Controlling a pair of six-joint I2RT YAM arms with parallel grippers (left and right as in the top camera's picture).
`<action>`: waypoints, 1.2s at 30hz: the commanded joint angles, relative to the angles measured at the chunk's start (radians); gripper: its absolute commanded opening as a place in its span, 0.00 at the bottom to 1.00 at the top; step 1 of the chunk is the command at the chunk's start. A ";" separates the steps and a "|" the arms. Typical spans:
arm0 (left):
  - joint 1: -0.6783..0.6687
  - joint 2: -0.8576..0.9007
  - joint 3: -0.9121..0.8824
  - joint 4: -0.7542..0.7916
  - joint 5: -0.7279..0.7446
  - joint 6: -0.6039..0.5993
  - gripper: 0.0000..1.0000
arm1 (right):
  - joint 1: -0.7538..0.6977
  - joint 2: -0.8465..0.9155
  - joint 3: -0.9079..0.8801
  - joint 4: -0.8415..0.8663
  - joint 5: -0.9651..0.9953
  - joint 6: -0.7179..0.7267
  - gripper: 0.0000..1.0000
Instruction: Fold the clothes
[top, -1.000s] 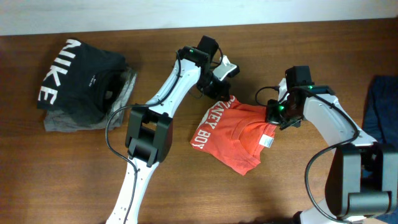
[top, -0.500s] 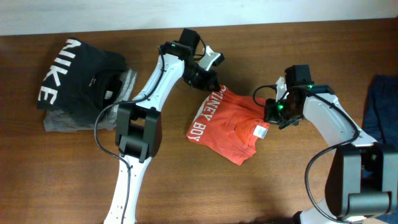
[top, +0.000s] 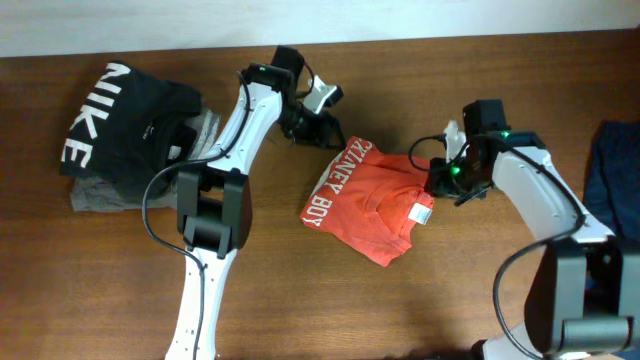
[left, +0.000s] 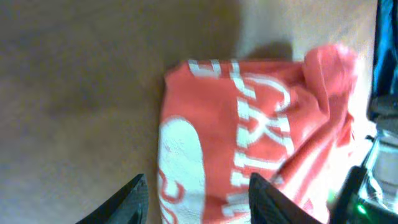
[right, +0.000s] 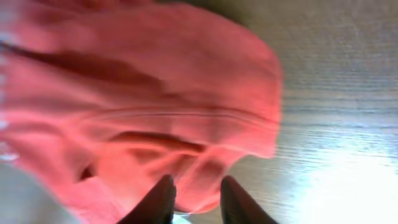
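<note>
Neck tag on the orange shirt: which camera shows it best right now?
Overhead. The white neck tag lies in plain sight on the T-shirt, near the right hand. The left wrist view shows only lettering and fabric; the right wrist view shows bunched orange cloth, no clear tag.

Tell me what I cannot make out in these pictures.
Overhead: blue cloth, cut off by the picture's right edge.
Overhead: grey garment, mostly under the black garment.
Right wrist: whether the right gripper pinches the T-shirt; blur and bunched fabric hide it.
Left wrist: T-shirt lettering, blurred.

Overhead sharp, evenly lit; both wrist views blurred, right one glary
</note>
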 joint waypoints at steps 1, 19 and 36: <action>-0.013 0.018 0.009 -0.055 0.028 0.090 0.46 | -0.003 -0.066 0.037 -0.019 -0.131 -0.021 0.24; -0.075 0.022 0.005 -0.080 -0.202 0.120 0.00 | 0.121 0.116 0.031 -0.035 -0.061 0.080 0.11; -0.034 0.022 0.005 -0.155 -0.010 0.126 0.25 | 0.121 0.176 0.032 -0.056 0.113 0.085 0.12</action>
